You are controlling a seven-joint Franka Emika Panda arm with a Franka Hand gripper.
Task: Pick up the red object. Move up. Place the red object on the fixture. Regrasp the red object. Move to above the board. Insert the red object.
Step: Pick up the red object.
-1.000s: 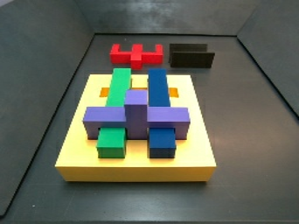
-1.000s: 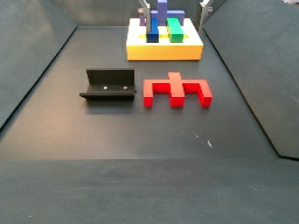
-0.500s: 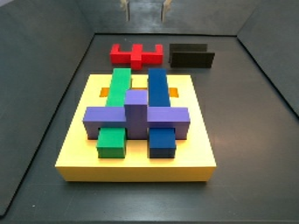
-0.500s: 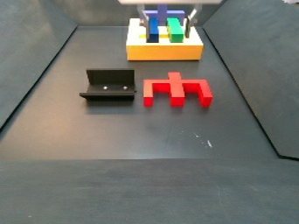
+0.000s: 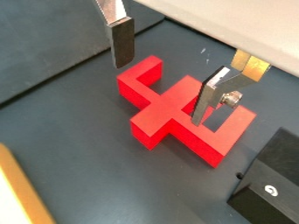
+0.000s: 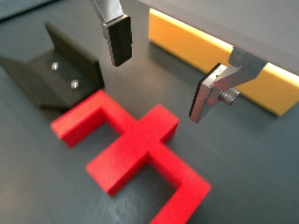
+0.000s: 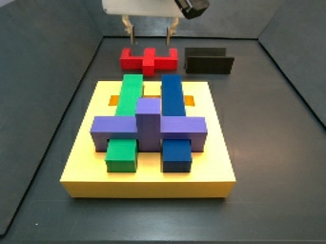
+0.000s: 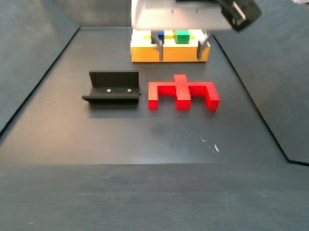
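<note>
The red object lies flat on the dark floor beyond the board, beside the fixture. In the opposite side view the red object sits to the right of the fixture, with the board behind. My gripper hangs open just above the red object, also seen from the opposite side. Both wrist views show the gripper with both fingers above the red object, apart from it, with nothing held.
A green bar, a blue bar and a purple block sit on the board. Grey walls enclose the floor on the sides. The fixture and the board's yellow edge lie close to the fingers.
The gripper has come down from the top of the side views and now hangs low over the red object. The red object, fixture and board have not moved.
</note>
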